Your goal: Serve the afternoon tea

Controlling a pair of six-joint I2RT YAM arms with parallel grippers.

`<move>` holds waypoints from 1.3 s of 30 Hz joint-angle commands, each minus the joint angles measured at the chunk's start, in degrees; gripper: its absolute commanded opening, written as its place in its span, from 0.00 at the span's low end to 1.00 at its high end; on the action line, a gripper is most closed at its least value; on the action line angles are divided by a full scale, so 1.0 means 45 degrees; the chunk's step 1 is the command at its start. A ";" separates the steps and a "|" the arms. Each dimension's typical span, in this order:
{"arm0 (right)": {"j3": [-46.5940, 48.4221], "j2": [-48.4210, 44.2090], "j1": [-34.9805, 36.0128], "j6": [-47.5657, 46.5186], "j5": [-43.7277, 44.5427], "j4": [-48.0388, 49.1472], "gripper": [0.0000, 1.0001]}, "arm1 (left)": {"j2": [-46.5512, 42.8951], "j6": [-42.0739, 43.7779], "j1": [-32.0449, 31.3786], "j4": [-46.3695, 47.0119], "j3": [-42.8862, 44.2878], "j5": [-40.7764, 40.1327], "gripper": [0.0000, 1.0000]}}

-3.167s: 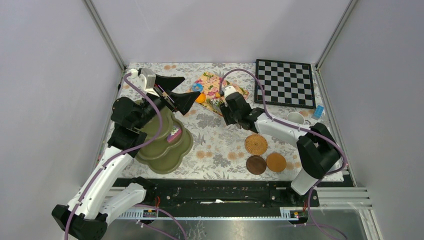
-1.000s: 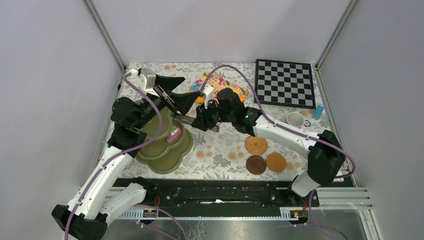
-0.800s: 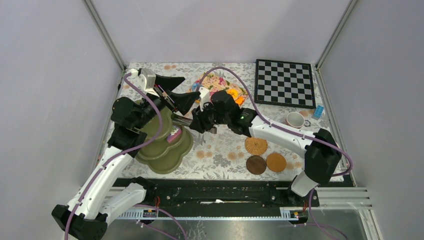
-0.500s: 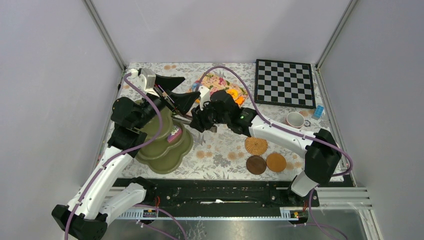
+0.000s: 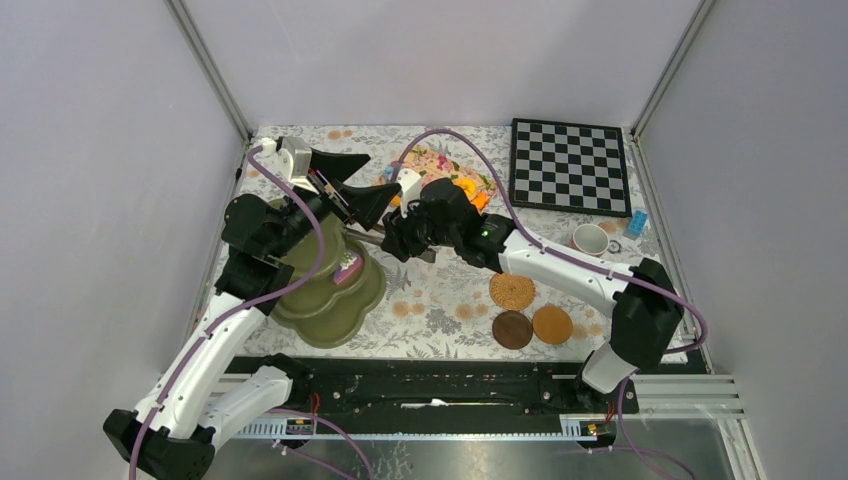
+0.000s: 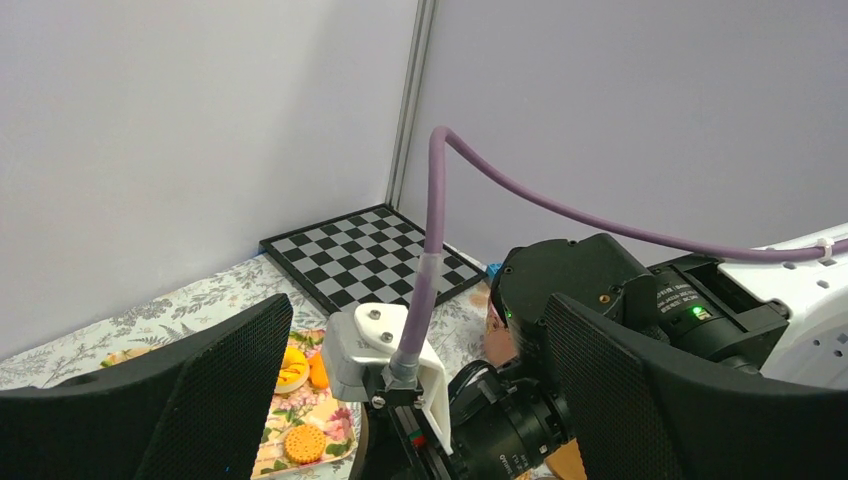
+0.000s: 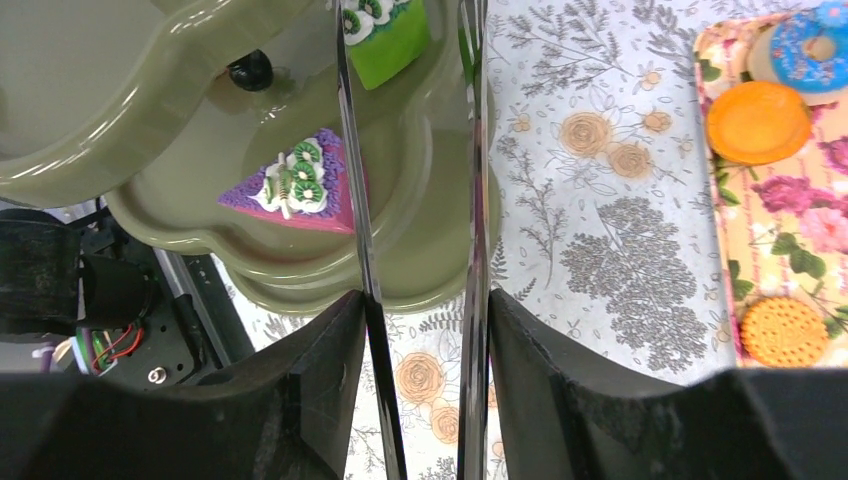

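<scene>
My right gripper (image 7: 425, 310) is shut on the metal tongs (image 7: 470, 200), whose two arms reach out over the olive-green stand (image 7: 430, 270). A green kiwi-topped toy cake (image 7: 385, 35) lies between the tong tips over a stand tier. A purple kiwi-topped cake (image 7: 290, 185) lies on the tier beside the left tong arm. In the top view the right gripper (image 5: 395, 240) is at the stand's (image 5: 330, 310) right edge. My left gripper (image 5: 362, 183) is wide open and empty above the stand; it also shows in the left wrist view (image 6: 415, 400).
A floral tray (image 7: 790, 250) holds an orange biscuit (image 7: 758, 122), a blue donut (image 7: 815, 45) and a round biscuit (image 7: 785, 332). Three coasters (image 5: 512, 289) lie front right. A mug (image 5: 590, 238) stands near the chessboard (image 5: 570, 165).
My right arm has swung left from the floral tray to the stand with the tongs. In the last second it has edged only slightly. The left arm has not moved.
</scene>
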 commanded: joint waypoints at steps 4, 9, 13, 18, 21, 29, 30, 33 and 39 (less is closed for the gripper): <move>-0.0481 -0.1641 0.0070 -0.0140 0.1501 0.0401 0.50 | -0.0113 -0.0128 -0.0021 0.0697 0.0062 0.0363 0.99; -0.1159 -0.2349 0.0070 -0.0123 0.1916 0.0457 0.50 | -0.0082 -0.0148 -0.0026 0.0727 0.0043 0.0366 0.99; -0.1845 -0.2893 0.0050 0.0009 0.2081 0.0633 0.52 | -0.0077 -0.0203 -0.0041 0.0753 0.0043 0.0420 0.99; -0.1926 -0.2791 0.0030 0.0281 0.1707 0.0636 0.49 | -0.0035 -0.0281 -0.0041 0.0823 0.0024 0.0479 0.99; -0.1697 -0.2338 0.0035 0.0453 0.1092 0.0628 0.45 | -0.0036 -0.0267 -0.0041 0.0815 0.0023 0.0467 0.99; -0.1171 -0.1630 0.0084 0.0823 -0.0205 0.0636 0.39 | -0.0057 -0.0206 -0.0060 0.0756 0.0043 0.0437 0.99; -0.1148 -0.1589 0.0125 0.0829 -0.0227 0.0627 0.39 | -0.0063 -0.0206 -0.0060 0.0756 0.0043 0.0439 0.99; -0.1051 -0.1473 0.0181 0.0825 -0.0262 0.0628 0.37 | -0.0091 -0.0206 -0.0060 0.0768 0.0062 0.0452 0.99; -0.0956 -0.1460 0.0270 0.0831 0.0095 0.0633 0.38 | -0.0081 -0.0187 -0.0060 0.0737 0.0062 0.0462 0.99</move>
